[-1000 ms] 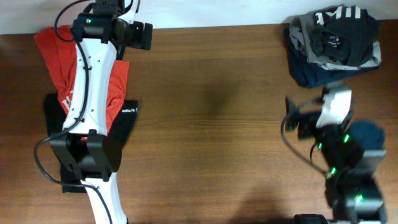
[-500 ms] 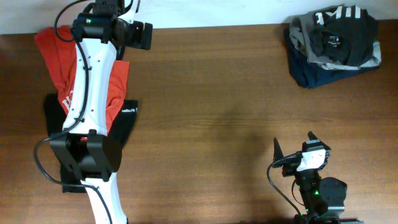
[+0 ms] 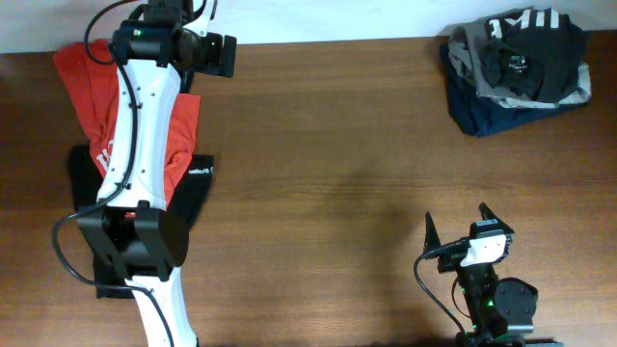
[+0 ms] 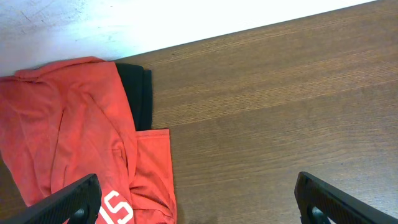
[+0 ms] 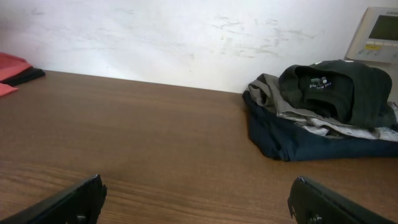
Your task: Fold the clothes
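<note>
Your left fingers (image 4: 62, 202) hang spread and empty above the red shirt (image 4: 68, 137), which lies over a black shirt (image 4: 138, 87) on the surface (image 4: 280, 112). Your right fingers (image 5: 71, 199), likewise spread and empty, face the unfolded pile (image 5: 323, 112), probably ready to fetch.

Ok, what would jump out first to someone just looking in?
The red shirt spread at the far-left corner of the table, lying over a black T-shirt beneath the left arm. Next, the heap of dark clothes bunched in the far-right corner, while the right gripper sits at the near edge, fingers open, holding nothing.
</note>
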Controlling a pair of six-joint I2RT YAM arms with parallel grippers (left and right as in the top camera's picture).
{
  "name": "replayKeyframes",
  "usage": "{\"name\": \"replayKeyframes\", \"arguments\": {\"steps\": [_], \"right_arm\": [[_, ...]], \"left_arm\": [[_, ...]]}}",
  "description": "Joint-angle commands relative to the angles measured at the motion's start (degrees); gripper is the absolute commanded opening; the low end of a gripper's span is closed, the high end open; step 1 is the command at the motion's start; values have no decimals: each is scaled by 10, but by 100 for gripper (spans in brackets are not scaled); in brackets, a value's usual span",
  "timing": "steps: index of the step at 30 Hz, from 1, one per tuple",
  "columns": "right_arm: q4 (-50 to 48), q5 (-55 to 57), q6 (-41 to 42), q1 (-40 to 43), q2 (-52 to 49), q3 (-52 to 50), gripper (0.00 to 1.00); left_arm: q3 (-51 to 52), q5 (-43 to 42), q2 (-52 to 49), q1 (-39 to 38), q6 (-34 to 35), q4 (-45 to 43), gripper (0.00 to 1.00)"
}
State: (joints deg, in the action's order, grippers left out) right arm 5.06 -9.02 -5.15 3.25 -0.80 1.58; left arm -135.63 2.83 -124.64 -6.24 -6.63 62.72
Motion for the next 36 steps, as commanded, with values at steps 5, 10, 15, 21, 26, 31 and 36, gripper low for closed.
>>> {"name": "replayKeyframes", "arguments": {"steps": [5, 10, 15, 21, 26, 31, 36], "right_arm": [[-3, 9, -3, 2, 6, -7, 99], [-3, 9, -3, 2, 6, -7, 99], [-3, 9, -3, 2, 6, -7, 99], [-3, 9, -3, 2, 6, -7, 99], [-3, 9, -3, 2, 6, -7, 99], [-3, 9, -3, 2, 6, -7, 99], [-3, 9, -3, 2, 6, -7, 99]], "left_arm": [[-2, -4, -2, -1, -5, -1, 99], [-2, -5, -2, -1, -5, -1, 99], [-2, -4, -2, -1, -5, -1, 99], [-2, -4, 39, -25, -5, -1, 99], [-2, -4, 113, -41, -5, -1, 99], [7, 0, 194, -41, -5, 18, 99], [246, -32, 345, -20, -5, -166, 99]]}}
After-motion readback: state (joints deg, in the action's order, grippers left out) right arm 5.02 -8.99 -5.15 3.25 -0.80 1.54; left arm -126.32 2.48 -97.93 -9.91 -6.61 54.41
